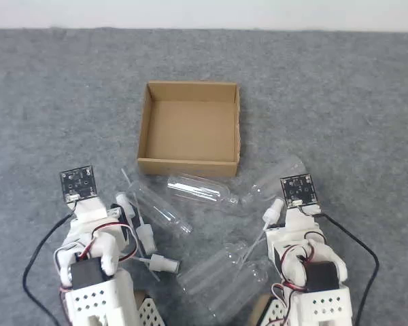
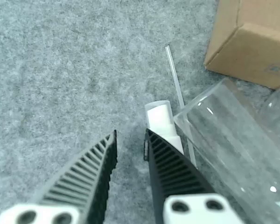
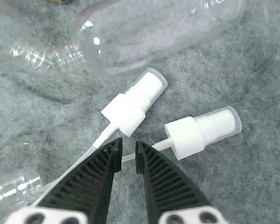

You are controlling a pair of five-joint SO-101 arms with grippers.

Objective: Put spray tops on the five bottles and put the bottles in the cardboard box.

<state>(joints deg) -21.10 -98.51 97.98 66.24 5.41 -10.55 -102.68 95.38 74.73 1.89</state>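
Lying on the carpet (image 1: 367, 102): we count five clear bottles (image 1: 198, 189), all on their sides and uncapped, spread between the two arms.
cardboard box (image 1: 190, 129): we see it upright and open-topped on the far side of the bottles, its near wall just beside two of them.
left claw (image 2: 129, 137): we find its fingers a narrow gap apart with nothing between them, low over the carpet.
nearest spray top (image 2: 161, 119): white with a clear cap, it lies just beside one finger of the left claw. Its thin tube (image 2: 174, 74) points back toward the robot, and the base of a bottle lies against another top's tube.
loose spray tops (image 1: 147, 238): from above we see two more by the left arm, between it and the lower bottles.
right claw (image 3: 127, 147): we see its fingers only a slit apart, and nothing is clamped in them.
pair of spray tops (image 3: 130, 106): they lie side by side just past the tips of the right claw, close but apart. Both of their thin stems run back toward the claw, one of them crossing under the slit. A bottle lies just beyond the pair.
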